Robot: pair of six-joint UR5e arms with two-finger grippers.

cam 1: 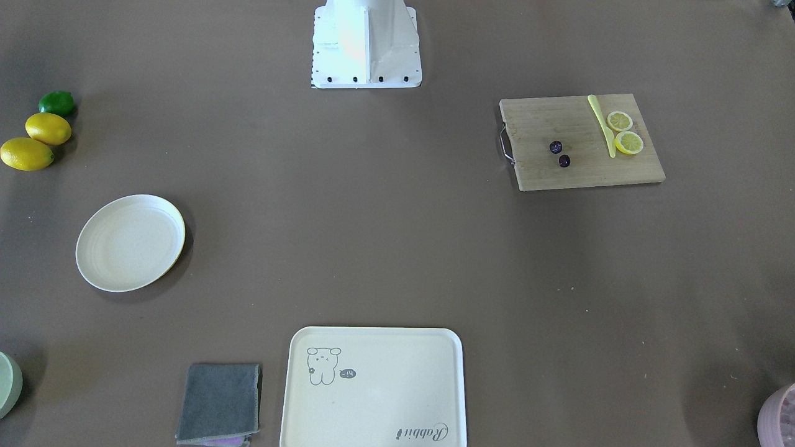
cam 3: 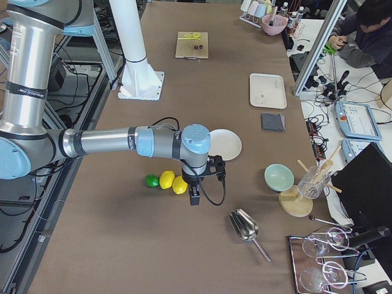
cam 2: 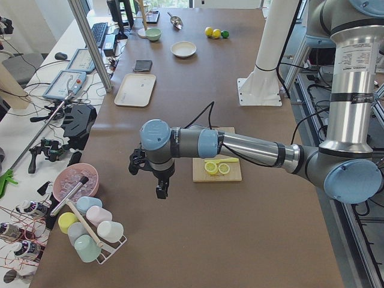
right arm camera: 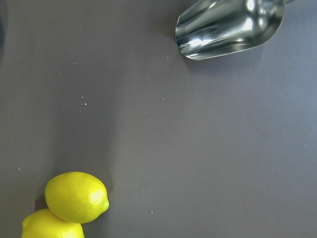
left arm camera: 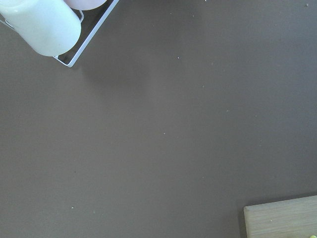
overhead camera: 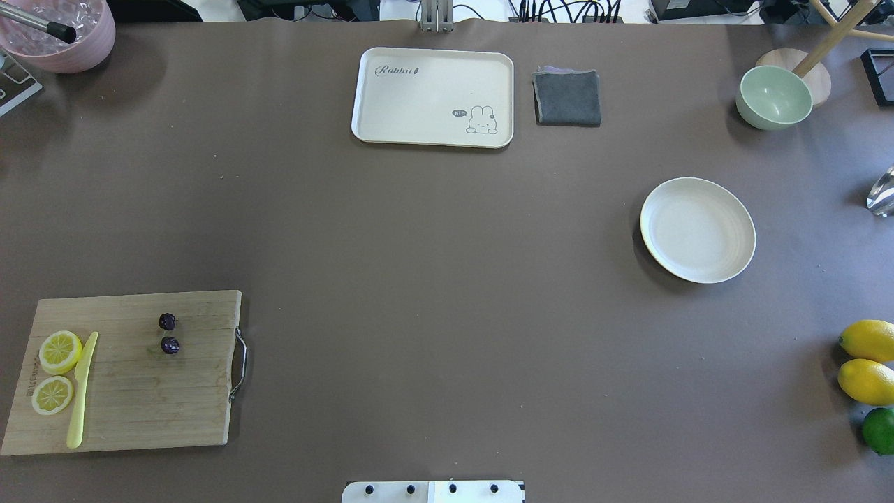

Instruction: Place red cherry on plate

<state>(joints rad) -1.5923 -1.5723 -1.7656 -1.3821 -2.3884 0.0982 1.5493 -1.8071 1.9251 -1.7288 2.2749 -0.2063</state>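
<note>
**Cherry not yet picked, both arms parked away from it**

The red cherry (overhead camera: 167,333) lies on the cutting board (overhead camera: 133,398), at the handle end, two dark balls just beside each other. The stem is too thin to make out. Nothing touches it.

The left gripper (cam 2: 161,192) hangs over bare table off the board's lemon-slice end, away from the plate. I only see it from the side view, so I cannot tell how wide its fingers stand. Same for the right gripper (cam 3: 195,199), far from the board by the whole lemons (cam 3: 166,181): jaw state cannot be told.

I judge the step in hand is the reach. The left arm is the closer one to the board. I'd come straight down over the pair and pinch one ball or the join, low and gently, since they are small, round and likely to roll.

There is open board all round the cherry. The lemon slices (overhead camera: 59,351) and yellow knife (overhead camera: 82,391) sit at the board's opposite end, well apart.

The plate (overhead camera: 740,209) is well apart from the board, across the table, with bare brown table between. It's a long clear carry, and I must keep the release inside the raised rim.
</note>
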